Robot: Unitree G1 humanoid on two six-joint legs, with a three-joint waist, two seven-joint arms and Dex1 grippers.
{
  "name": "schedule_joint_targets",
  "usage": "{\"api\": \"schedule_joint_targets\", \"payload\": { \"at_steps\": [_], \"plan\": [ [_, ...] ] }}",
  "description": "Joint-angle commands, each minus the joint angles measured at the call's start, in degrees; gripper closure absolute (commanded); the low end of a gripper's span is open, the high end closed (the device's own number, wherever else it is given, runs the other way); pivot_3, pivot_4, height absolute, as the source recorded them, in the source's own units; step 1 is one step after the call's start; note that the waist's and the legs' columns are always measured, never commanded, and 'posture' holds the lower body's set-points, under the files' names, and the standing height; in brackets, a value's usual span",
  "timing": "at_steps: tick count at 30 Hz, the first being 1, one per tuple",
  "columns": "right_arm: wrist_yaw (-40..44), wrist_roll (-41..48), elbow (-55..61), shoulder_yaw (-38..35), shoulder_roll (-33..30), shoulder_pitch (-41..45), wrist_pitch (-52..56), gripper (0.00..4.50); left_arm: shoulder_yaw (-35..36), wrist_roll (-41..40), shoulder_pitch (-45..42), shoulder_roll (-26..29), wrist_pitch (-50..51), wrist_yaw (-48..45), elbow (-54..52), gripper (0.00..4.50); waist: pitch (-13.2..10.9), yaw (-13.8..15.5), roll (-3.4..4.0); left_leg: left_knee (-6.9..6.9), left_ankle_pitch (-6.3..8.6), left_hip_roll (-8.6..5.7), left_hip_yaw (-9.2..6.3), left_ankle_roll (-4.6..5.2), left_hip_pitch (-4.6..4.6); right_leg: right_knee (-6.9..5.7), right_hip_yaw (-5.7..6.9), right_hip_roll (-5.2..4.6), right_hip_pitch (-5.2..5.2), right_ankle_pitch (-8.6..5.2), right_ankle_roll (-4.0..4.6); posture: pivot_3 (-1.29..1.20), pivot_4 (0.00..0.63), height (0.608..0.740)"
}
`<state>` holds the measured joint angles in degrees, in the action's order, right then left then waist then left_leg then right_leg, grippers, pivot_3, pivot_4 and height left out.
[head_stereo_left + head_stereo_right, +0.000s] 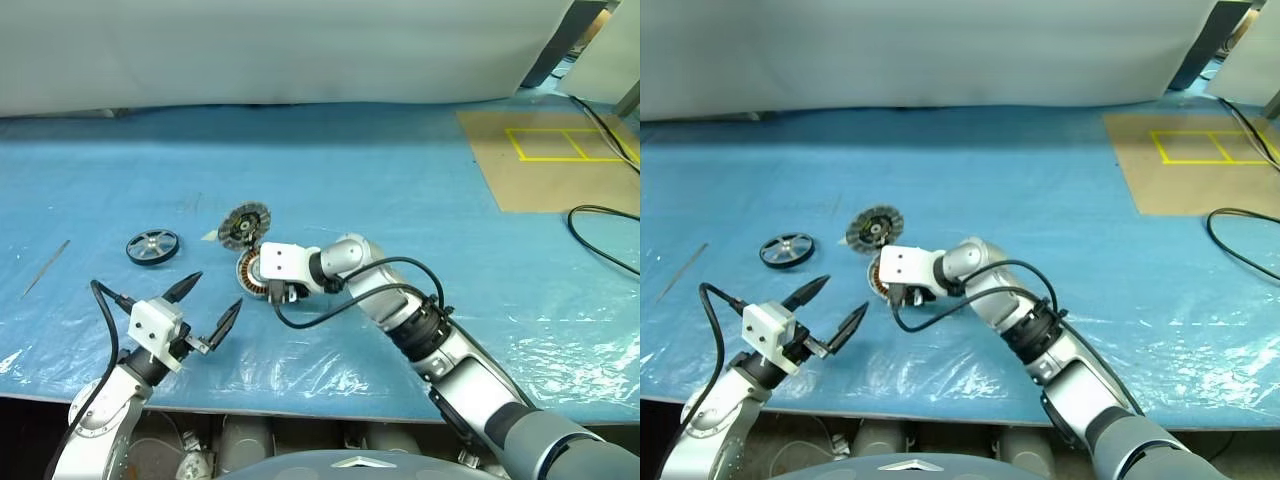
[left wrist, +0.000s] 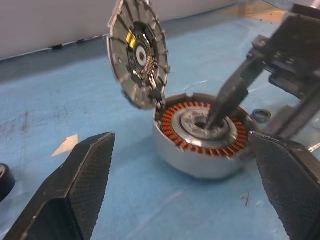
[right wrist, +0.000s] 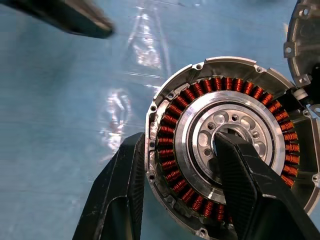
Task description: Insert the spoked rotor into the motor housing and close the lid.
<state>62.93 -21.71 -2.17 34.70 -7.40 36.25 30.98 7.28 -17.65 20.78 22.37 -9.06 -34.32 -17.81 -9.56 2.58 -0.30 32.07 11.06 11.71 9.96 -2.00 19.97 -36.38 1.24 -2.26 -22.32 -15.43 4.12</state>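
Observation:
The motor housing [image 2: 200, 161], a grey cup with copper windings around a silver centre, sits on the blue sheet. Its lid [image 2: 137, 55] stands open on the hinge, ribbed face with the dark, yellow-marked centre showing. My right gripper [image 3: 180, 137] straddles the winding ring: one finger is in the centre hole, the other against the outer wall, shut on the housing. The spoked rotor [image 1: 152, 246] lies flat to the left of the housing, apart from both grippers. Near the table's front edge, my left gripper [image 1: 218, 290] is open and empty, pointing at the housing.
A brown board [image 1: 560, 160] marked with yellow tape lies at the far right, with a black cable [image 1: 600, 222] beside it. A thin rod [image 1: 45, 268] rests at the left. A small tan scrap [image 2: 65, 145] lies near the lid.

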Motion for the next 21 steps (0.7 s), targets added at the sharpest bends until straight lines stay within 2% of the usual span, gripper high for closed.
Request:
{"api": "schedule_joint_targets", "payload": {
  "at_steps": [1,4,11,21],
  "plan": [
    [2.64,0.87,-0.54,4.52,-2.08,-3.10,5.52,2.71,-0.20,-0.22,-1.10,0.42,0.26,-0.53,-0.46,0.00,0.00,-0.04,0.00,0.00,0.00,0.00,0.00,0.00,-0.01,0.00,0.00,0.00,0.01,0.00,0.00,0.00,0.150,0.740],
    [0.92,1.61,-1.69,3.93,-1.66,-2.14,5.81,2.71,-0.39,-0.09,-2.39,0.46,0.55,-0.73,0.44,0.00,0.00,0.00,0.00,0.00,0.00,-0.01,-0.01,0.00,-0.02,0.00,-0.01,-0.01,0.01,-0.01,-0.01,0.00,0.150,0.740],
    [-4.31,5.22,-5.76,-0.35,1.50,1.91,3.76,0.46,-1.02,0.63,-4.28,0.30,0.13,-1.07,2.20,0.00,0.00,-0.13,0.02,0.02,0.00,0.00,-0.01,-0.01,-0.04,-0.06,-0.02,0.00,0.01,0.00,0.00,0.00,0.150,0.740],
    [-4.14,21.21,3.81,-13.17,3.26,2.46,3.69,0.46,0.55,0.39,-3.83,0.23,-3.02,-2.16,4.95,0.00,-0.13,-0.07,-0.12,0.06,-0.13,0.00,-0.02,-0.21,0.23,-0.09,-0.02,0.03,-0.20,0.03,-0.04,0.00,0.150,0.740]
  ]
}}
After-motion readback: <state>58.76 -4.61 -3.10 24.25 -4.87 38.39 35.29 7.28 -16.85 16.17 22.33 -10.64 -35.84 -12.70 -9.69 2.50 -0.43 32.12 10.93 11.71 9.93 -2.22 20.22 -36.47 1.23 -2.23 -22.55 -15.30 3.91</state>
